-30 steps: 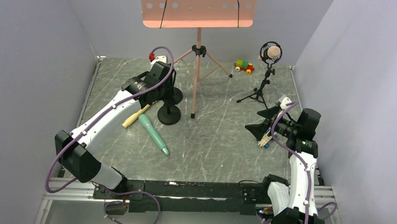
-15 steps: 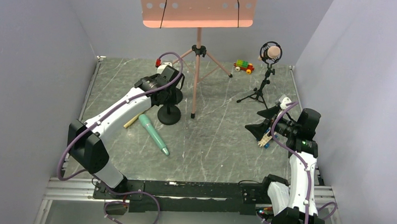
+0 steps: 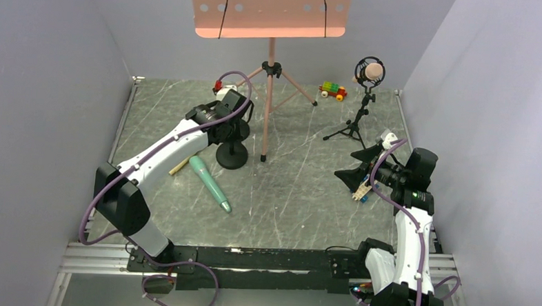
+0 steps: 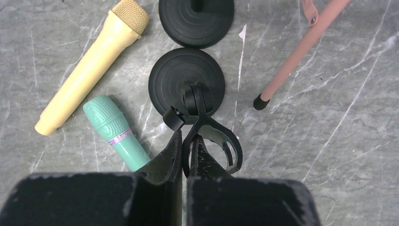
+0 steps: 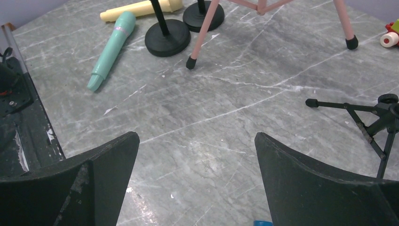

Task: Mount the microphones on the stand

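Observation:
My left gripper (image 4: 186, 141) is shut on one arm of the black clip (image 4: 221, 141) at the top of a round-based microphone stand (image 4: 186, 84). A second round-based stand (image 4: 196, 19) is just behind it. The pale yellow microphone (image 4: 89, 66) and the teal green microphone (image 4: 115, 132) lie flat on the table to the left of the stands. The salmon pink microphone (image 3: 370, 72) sits in a black tripod stand (image 3: 356, 126) at the back right. My right gripper (image 5: 197, 150) hovers open and empty over the table at the right.
A pink music stand (image 3: 269, 91) rises behind the round stands; one foot (image 4: 259, 101) rests close to the right of the held stand. A brick toy car sits at the back (image 3: 332, 91). Small bricks (image 3: 362, 193) lie under the right gripper.
The left arm has come down a little over the round-based stand. Its jaws have gone from part open to shut on the clip. The right arm is still.

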